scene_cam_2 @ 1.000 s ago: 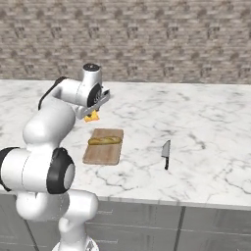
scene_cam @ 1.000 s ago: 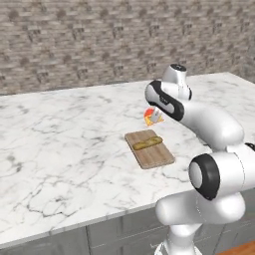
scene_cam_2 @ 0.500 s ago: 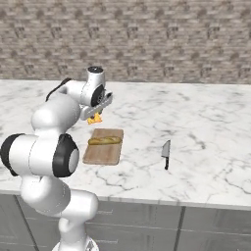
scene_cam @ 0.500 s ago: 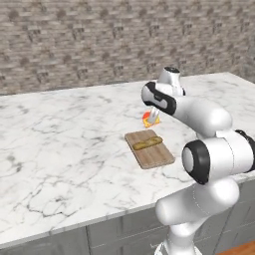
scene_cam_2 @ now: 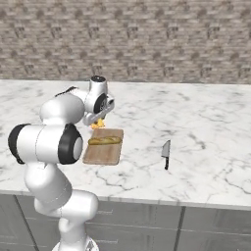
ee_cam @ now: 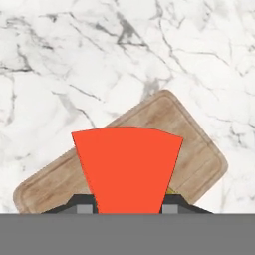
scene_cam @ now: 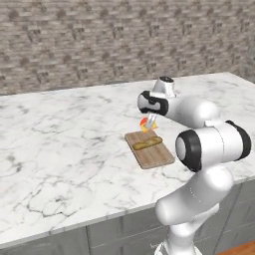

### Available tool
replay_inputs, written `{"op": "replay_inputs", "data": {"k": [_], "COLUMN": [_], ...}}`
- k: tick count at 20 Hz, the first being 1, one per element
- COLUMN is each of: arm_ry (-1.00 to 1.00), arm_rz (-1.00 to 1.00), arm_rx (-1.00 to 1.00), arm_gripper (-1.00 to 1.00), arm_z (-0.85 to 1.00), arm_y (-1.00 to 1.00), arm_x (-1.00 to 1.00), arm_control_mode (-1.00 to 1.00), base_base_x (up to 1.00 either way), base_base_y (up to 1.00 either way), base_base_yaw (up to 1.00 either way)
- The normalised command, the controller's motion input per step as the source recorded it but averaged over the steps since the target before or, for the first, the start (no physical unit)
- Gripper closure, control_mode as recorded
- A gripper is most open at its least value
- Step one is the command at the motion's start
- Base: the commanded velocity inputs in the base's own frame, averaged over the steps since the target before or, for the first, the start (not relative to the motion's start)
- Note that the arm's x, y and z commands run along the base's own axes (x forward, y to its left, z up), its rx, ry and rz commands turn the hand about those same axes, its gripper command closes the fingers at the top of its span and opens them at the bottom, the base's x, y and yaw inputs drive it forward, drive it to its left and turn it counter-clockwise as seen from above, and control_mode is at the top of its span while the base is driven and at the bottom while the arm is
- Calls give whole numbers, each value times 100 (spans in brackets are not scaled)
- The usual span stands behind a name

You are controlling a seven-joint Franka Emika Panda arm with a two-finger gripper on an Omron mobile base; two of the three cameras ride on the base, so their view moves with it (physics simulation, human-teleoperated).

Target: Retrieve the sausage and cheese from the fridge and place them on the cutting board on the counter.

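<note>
My gripper (scene_cam: 149, 119) (scene_cam_2: 101, 119) (ee_cam: 127, 206) is shut on the cheese (scene_cam: 146, 124) (scene_cam_2: 99, 123) (ee_cam: 128, 167), a yellow-orange wedge whose red face fills the middle of the hand view. It hangs just above the far end of the light-brown cutting board (scene_cam: 155, 156) (scene_cam_2: 101, 154) (ee_cam: 196, 134) on the white marble counter (scene_cam: 64, 139) (scene_cam_2: 206, 117). The yellowish-tan elongated sausage (scene_cam: 148, 144) (scene_cam_2: 105, 140) lies across the board. The fridge is out of view.
A kitchen knife (scene_cam_2: 166, 153) lies on the counter to the right of the board, blade pointing away. A stone-brick wall (scene_cam: 99, 40) runs behind the counter. Grey drawer fronts (scene_cam_2: 147, 225) sit below the front edge.
The arm's elbow has swung round while the hand with the cheese sank slightly toward the board's far end. The board and the tan sausage have not moved.
</note>
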Motion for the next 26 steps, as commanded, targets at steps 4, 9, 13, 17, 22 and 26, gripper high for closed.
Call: {"op": "replay_inputs", "data": {"k": [4, 9, 13, 17, 22, 26], "arm_ry": [0, 0, 0, 0, 0, 0], "arm_rz": [0, 0, 0, 0, 0, 0], "arm_rx": [-2, -1, 0, 0, 0, 0], "arm_gripper": [100, 100, 100, 100, 100, 100], "arm_z": [-47, -35, -22, -22, -26, -26], "arm_y": [0, 0, 0, 0, 4, 19], "arm_x": [37, 34, 31, 11, 2, 10], "arm_control_mode": [-100, -100, -100, -100, -100, -100], "base_base_x": [0, 0, 0, 0, 0, 0], "base_base_y": [0, 0, 0, 0, 0, 0], "base_base_yaw": [0, 0, 0, 0, 0, 0]}}
